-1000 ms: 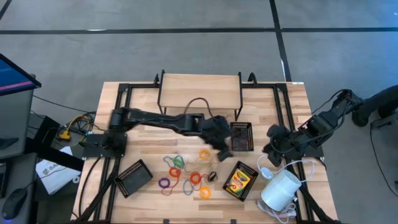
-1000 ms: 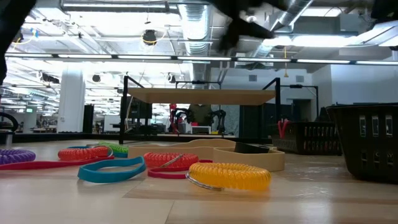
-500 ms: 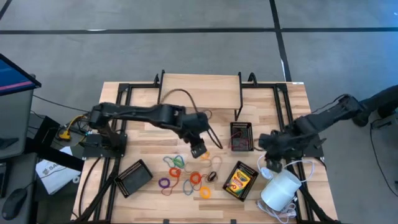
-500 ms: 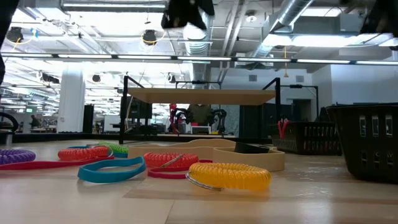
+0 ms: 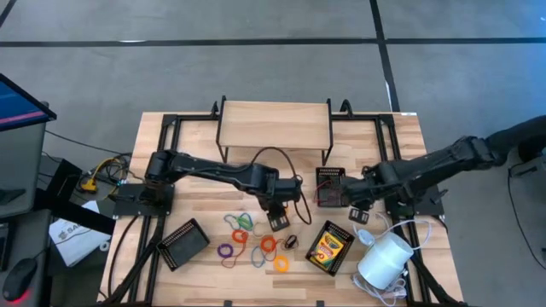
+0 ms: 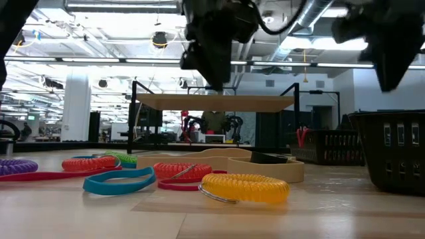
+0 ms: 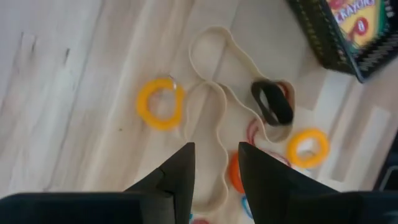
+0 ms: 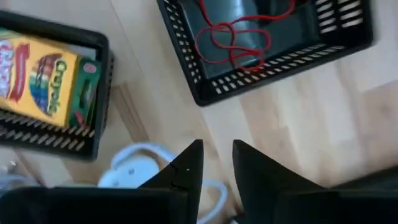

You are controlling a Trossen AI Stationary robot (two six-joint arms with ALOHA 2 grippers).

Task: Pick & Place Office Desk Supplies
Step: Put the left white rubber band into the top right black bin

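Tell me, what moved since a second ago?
The left gripper swung back from beside the mesh tray to hover empty over the coloured loops. The right gripper slid toward that tray. The loops and crayon box stayed put.

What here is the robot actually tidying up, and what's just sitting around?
Part of the job: crayon box; coloured elastic loops scattered on the table.

Just lying about: white cylinder with its cord; black mesh trays; wooden shelf at the back.
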